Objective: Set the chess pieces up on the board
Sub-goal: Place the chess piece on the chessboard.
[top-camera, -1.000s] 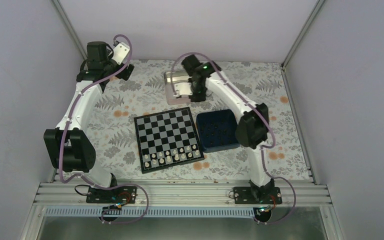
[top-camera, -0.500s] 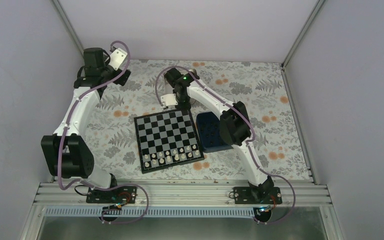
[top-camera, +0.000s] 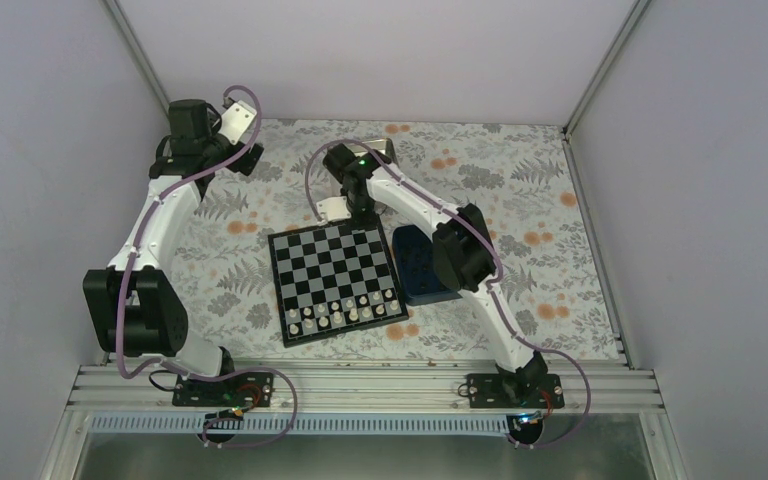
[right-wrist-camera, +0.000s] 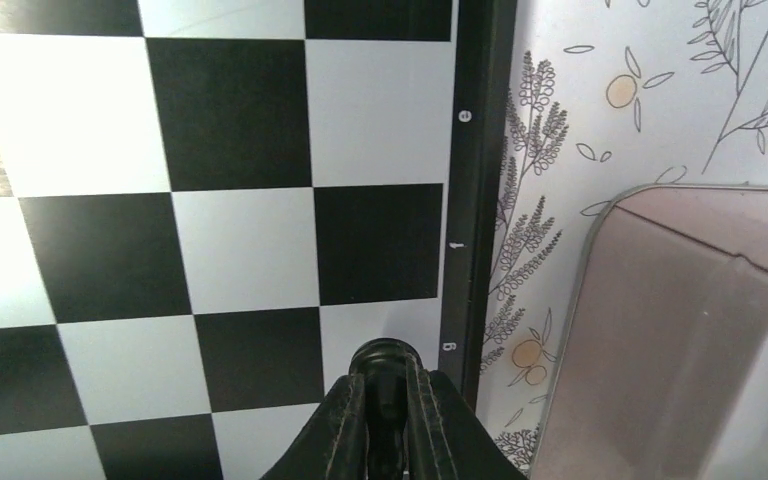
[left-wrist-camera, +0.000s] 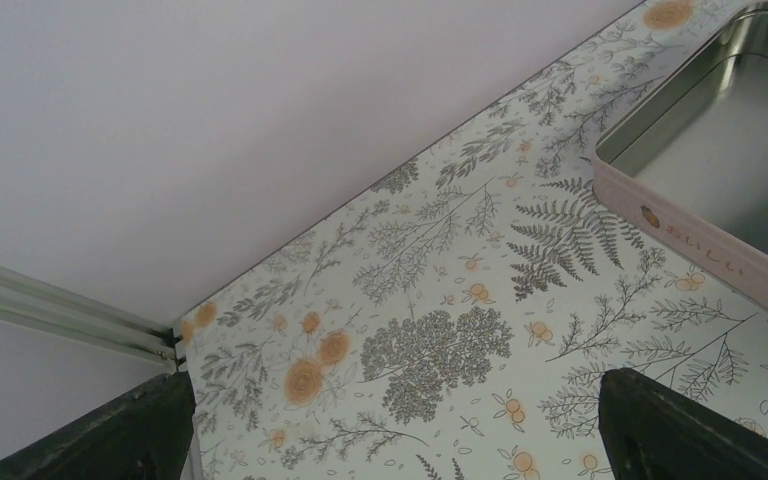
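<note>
The right gripper (right-wrist-camera: pixel 385 405) is nipped almost shut on one black chess piece (right-wrist-camera: pixel 385 355), whose rounded base shows just beyond the fingertips in the right wrist view. Gripper and piece hang over a pale square in the outermost row of the board (top-camera: pixel 332 262), right against the thin black border (the mark beside it reads like a g). Whether the piece's base touches the square cannot be told. From above, the right arm reaches across from its base to the board's far edge, passing over the navy box (top-camera: pixel 418 272) that lies just beside the board's right side. The far rows of the board are bare checks, while cream-white pieces (top-camera: pixel 345 313) stand in the two rows nearest the arm bases. The tin (left-wrist-camera: pixel 720 170) sits on the floral cloth (left-wrist-camera: pixel 430 350) beyond the board's far edge, partly hidden by the right arm in the top view; in the right wrist view its pinkish side lies near the board's border with a strip of cloth between them. The left gripper (left-wrist-camera: pixel 390 440) hangs over the cloth near the far left corner, jaws spread wide with nothing between them, and the tin's open, shiny inside shows off to one side of it.
</note>
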You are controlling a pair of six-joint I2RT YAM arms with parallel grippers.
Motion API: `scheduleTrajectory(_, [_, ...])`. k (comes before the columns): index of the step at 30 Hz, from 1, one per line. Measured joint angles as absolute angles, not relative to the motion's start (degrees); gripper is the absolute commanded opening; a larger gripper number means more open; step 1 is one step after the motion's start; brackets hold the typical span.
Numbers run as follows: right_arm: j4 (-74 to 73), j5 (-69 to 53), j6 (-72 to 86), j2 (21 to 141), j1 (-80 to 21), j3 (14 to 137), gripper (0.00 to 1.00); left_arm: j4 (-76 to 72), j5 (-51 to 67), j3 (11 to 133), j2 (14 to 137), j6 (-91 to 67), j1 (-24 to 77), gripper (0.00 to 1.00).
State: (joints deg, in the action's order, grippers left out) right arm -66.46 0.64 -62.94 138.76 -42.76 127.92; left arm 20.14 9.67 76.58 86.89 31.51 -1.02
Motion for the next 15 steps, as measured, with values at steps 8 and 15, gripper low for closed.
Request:
scheduleTrajectory(8, [-67.9, 0.0, -62.9, 138.8, -43.1, 127.9, 0.11, 20.2, 10.7, 76.5, 86.9, 32.0, -1.0, 1.0])
scheduleTrajectory(15, [-67.3, 0.1, -62.9, 138.8, -43.1, 127.5, 0.11, 20.2, 11.0, 76.5, 86.9, 32.0, -1.0, 1.0])
